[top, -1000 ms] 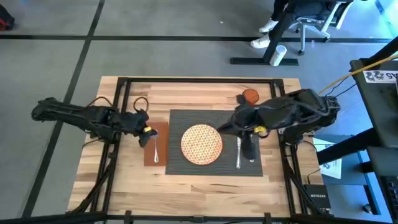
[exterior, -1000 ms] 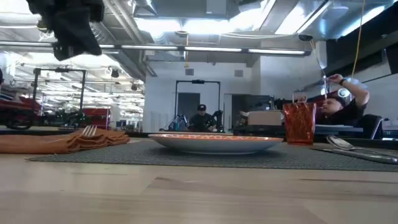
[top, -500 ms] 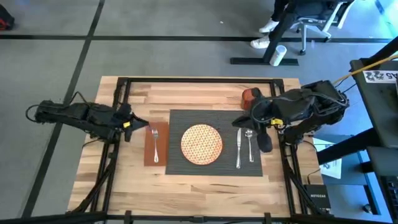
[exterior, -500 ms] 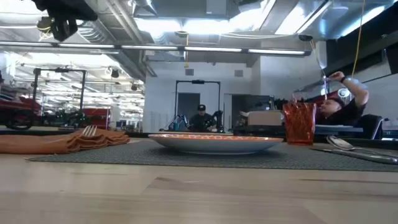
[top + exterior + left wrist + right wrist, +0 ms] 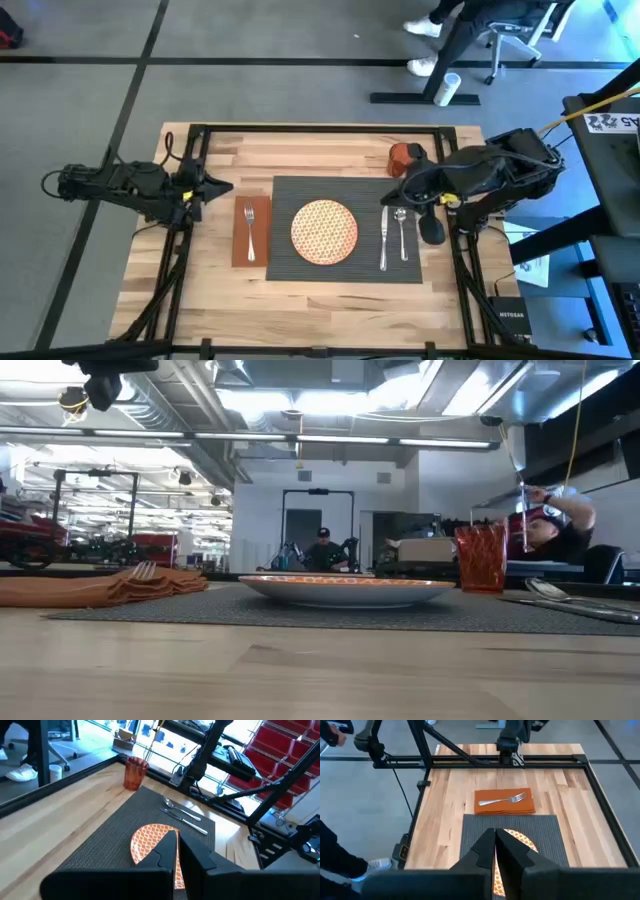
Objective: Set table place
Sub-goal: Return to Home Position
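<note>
The left tool and right tool, both pinched together empty, have retreated toward the frame's sides, so we judge the placemat set.

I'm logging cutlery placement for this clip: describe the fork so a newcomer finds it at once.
On the light-wood table, find the dark grey placemat with the round plate. Beside the mat's left edge in the high view lies a brown napkin. The fork rests alone on that napkin, whereas the knife and spoon lie on the mat, beyond the plate.
</note>
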Motion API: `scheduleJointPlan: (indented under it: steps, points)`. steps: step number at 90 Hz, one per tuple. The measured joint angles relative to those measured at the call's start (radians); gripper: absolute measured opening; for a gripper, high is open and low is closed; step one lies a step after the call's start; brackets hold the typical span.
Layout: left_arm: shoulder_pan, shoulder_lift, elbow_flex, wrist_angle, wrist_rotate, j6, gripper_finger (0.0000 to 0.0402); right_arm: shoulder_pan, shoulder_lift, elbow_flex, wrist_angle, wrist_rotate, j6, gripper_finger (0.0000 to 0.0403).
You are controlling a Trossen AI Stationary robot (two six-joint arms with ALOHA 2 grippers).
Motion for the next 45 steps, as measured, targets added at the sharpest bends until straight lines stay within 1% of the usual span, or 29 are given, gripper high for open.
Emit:
scheduleJointPlan:
  steps: [13,30,45]
  points:
    - [0.000,0.000,0.000,0.000,0.000,0.000,0.0000,0.000,-0.071,-0.124,0.098,-0.017,0.008,0.0000]
    - [0.000,0.000,0.000,0.000,0.000,-0.001,0.0000,0.000,-0.188,-0.364,0.263,-0.070,0.054,0.0000]
    - [0.000,0.000,0.000,0.000,0.000,0.004,0.0000,0.000,-0.285,-0.560,0.381,-0.073,0.103,0.0000]
